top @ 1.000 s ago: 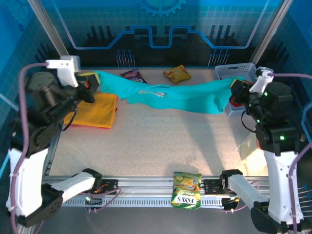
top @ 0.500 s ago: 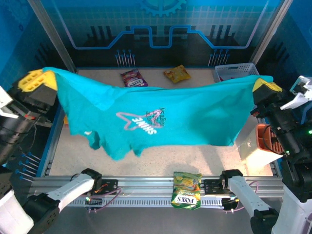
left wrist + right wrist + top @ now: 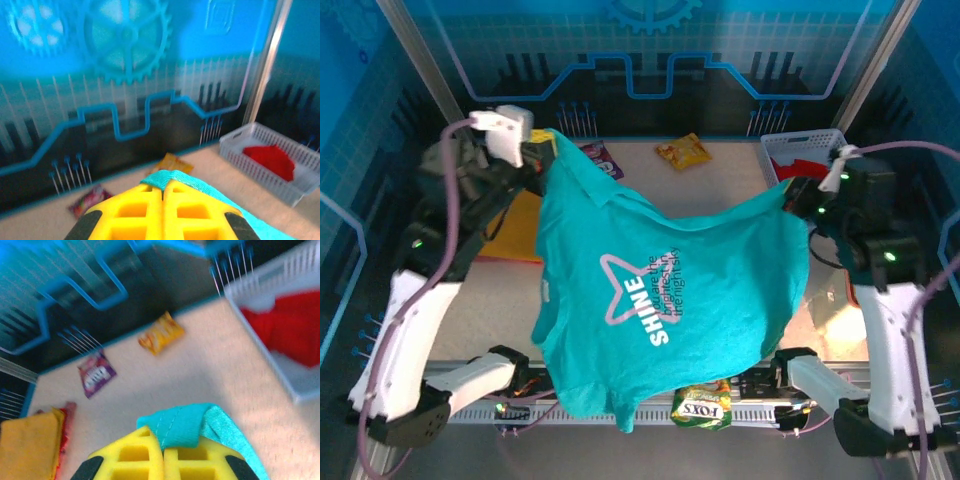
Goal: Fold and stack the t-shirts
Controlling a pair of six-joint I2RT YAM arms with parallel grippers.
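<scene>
The teal t-shirt (image 3: 660, 300) with white SHINE lettering hangs spread between both arms, its lower hem drooping over the table's front rail. My left gripper (image 3: 548, 150) is shut on one upper corner; teal hem (image 3: 172, 178) is pinched between its yellow fingers (image 3: 135, 207). My right gripper (image 3: 790, 195) is shut on the other corner, teal cloth (image 3: 190, 427) bulging over its yellow fingers (image 3: 195, 460). The yellow-orange t-shirt (image 3: 515, 225) lies folded at the left, also seen as an orange slab (image 3: 25, 445). The red t-shirt (image 3: 270, 160) sits in the white basket (image 3: 805, 150).
A purple snack packet (image 3: 95, 374) and an orange packet (image 3: 682, 152) lie near the back wall. A green packet (image 3: 702, 408) rests on the front rail, partly under the teal hem. A red cloth edge (image 3: 65, 432) peeks beside the orange shirt.
The left gripper moved a little back and inward and the right one moved down, carrying the teal shirt; it now hangs lengthwise with its lettering facing up and its hem at the front rail.
</scene>
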